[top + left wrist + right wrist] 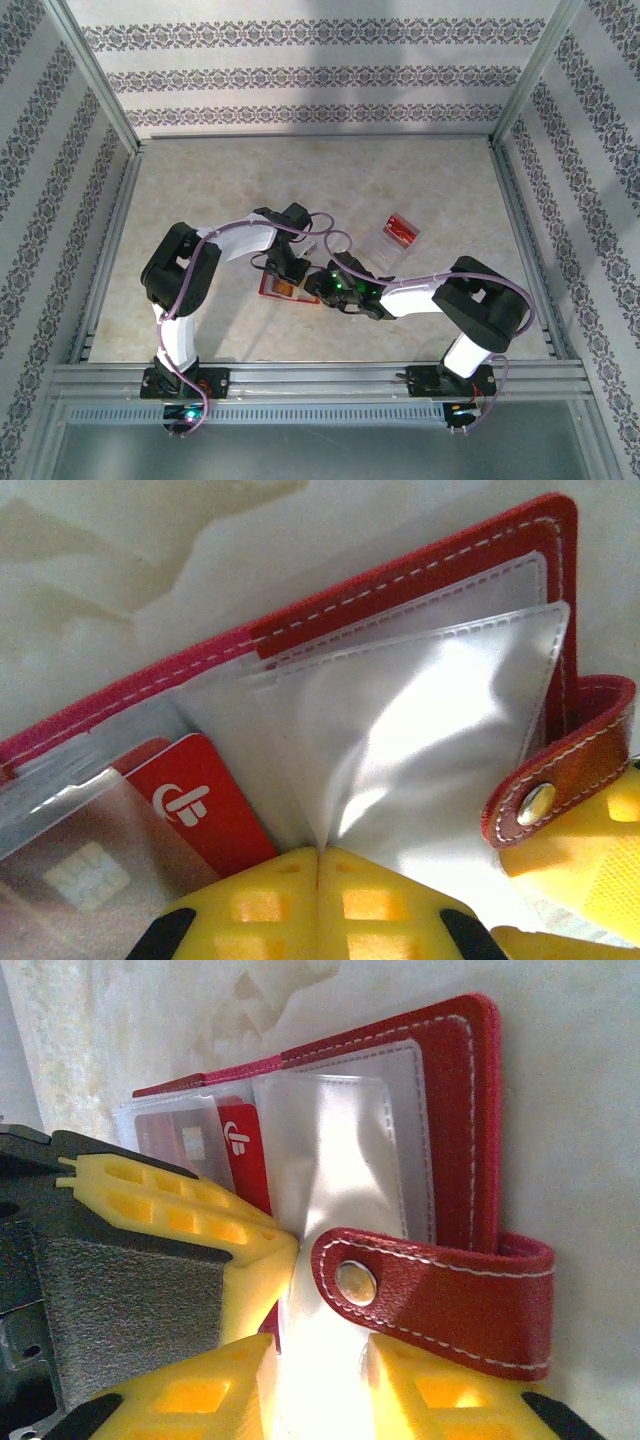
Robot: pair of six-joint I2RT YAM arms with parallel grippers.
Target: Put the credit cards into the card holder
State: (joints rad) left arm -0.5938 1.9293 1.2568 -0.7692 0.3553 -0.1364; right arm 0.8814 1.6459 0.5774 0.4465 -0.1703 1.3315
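The card holder (420, 555) lies open on the table, its clear sleeves fanned out and its clasp tab (440, 1300) curled over the right edge. A red credit card (205, 805) with a white logo sits inside a left sleeve. My left gripper (318, 855) is shut, pinching the edge of a clear sleeve (420, 750). My right gripper (320, 1385) stands next to it with its yellow fingers apart, the bright sleeve showing in the gap and the tab just above one fingertip. Both grippers meet over the card holder (276, 290) in the top view. Another red card (400, 231) lies apart.
That other card rests in a clear plastic tray (388, 245) to the right of the grippers. Metal rails (320, 378) run along the near edge, and patterned walls close in the pale table (200, 190) on three sides.
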